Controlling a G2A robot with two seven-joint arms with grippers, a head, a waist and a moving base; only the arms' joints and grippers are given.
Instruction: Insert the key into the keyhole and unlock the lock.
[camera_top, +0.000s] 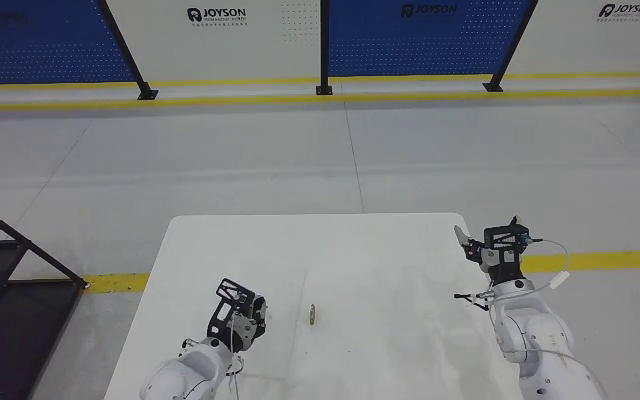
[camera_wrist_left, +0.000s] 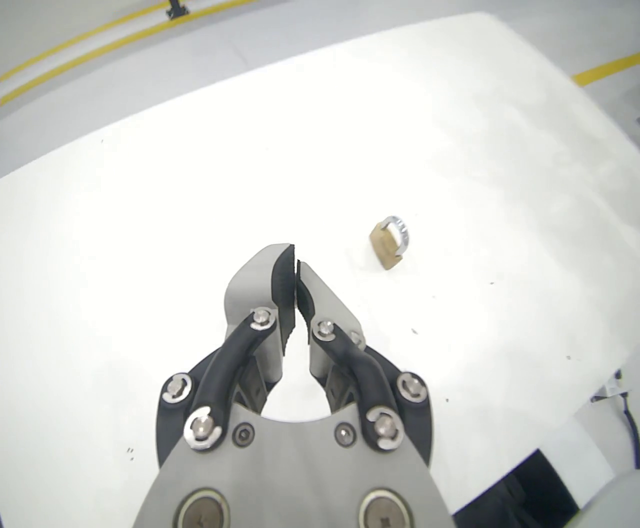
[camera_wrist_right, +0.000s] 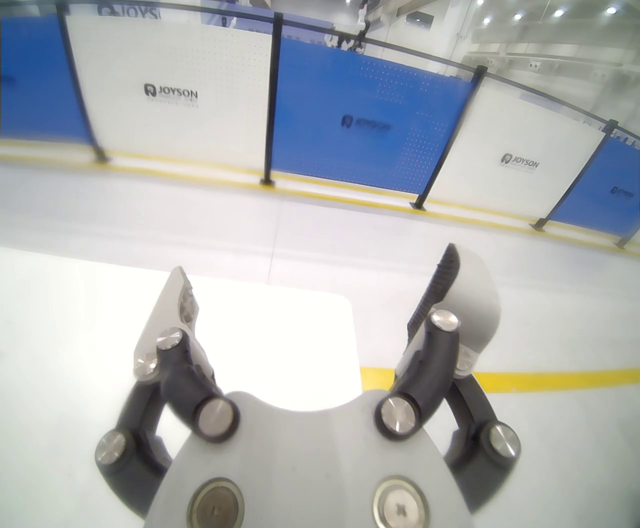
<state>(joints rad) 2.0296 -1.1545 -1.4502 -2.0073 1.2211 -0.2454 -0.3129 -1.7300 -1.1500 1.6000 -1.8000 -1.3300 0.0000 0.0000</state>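
Observation:
A small brass padlock (camera_top: 313, 314) with a silver shackle stands on the white table (camera_top: 380, 260), near its front middle. In the left wrist view the padlock (camera_wrist_left: 390, 242) stands upright, a short way off from my left gripper (camera_wrist_left: 297, 262). That gripper is shut, its black pads meeting at the tips with nothing visible between them. From above, the left gripper (camera_top: 243, 312) hovers left of the lock. My right gripper (camera_wrist_right: 315, 285) stands open and holds nothing, over the table's far right corner, where the top view places the right gripper (camera_top: 488, 238).
The table's right edge (camera_top: 470, 300) runs close beside the right arm. A black frame (camera_top: 30, 270) stands off the table's left side. Blue and white barrier panels (camera_top: 320, 35) line the far floor. Bare tabletop, but for the padlock, lies between the two arms.

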